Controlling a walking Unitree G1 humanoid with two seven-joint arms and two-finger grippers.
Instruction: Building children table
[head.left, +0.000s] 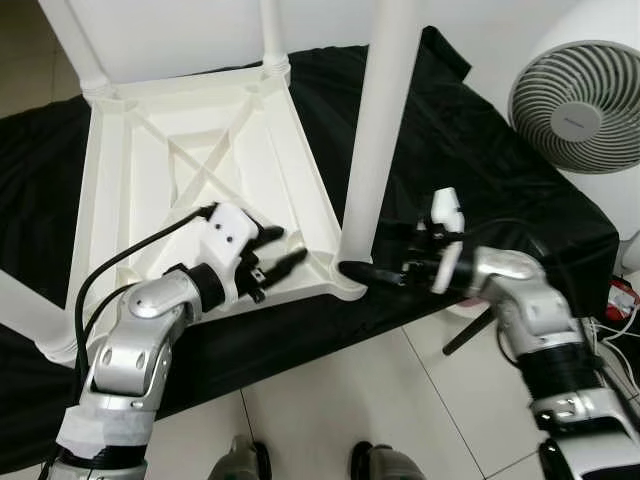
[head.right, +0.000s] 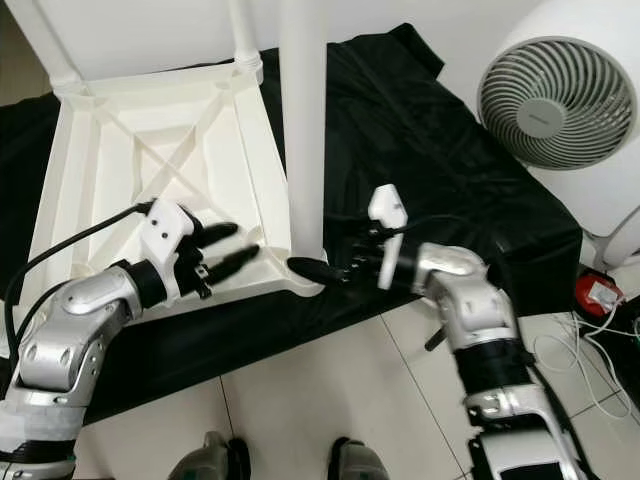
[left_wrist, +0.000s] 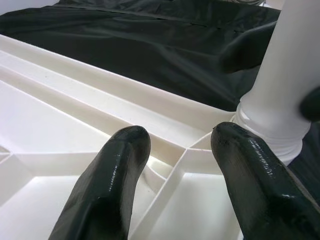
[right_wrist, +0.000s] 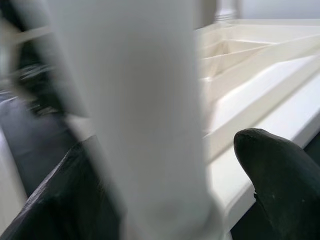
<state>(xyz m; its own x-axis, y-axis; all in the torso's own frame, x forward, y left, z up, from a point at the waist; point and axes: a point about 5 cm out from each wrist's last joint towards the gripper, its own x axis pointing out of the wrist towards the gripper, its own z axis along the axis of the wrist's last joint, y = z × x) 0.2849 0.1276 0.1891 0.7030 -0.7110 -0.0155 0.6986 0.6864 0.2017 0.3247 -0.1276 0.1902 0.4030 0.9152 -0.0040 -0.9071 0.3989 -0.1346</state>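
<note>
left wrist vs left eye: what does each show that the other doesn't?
Left wrist alone: a close look at the open left gripper over the ribs of the upturned white table, and the threaded collar where the leg seats in its corner.

Left eye alone: the other legs, a white fan, the tiled floor.

Both: table underside, near corner leg, black cloth, both grippers.

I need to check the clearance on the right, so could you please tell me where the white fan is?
The white fan stands at the far right of the head views, beyond the black cloth and farther off than the right pincer.
</note>
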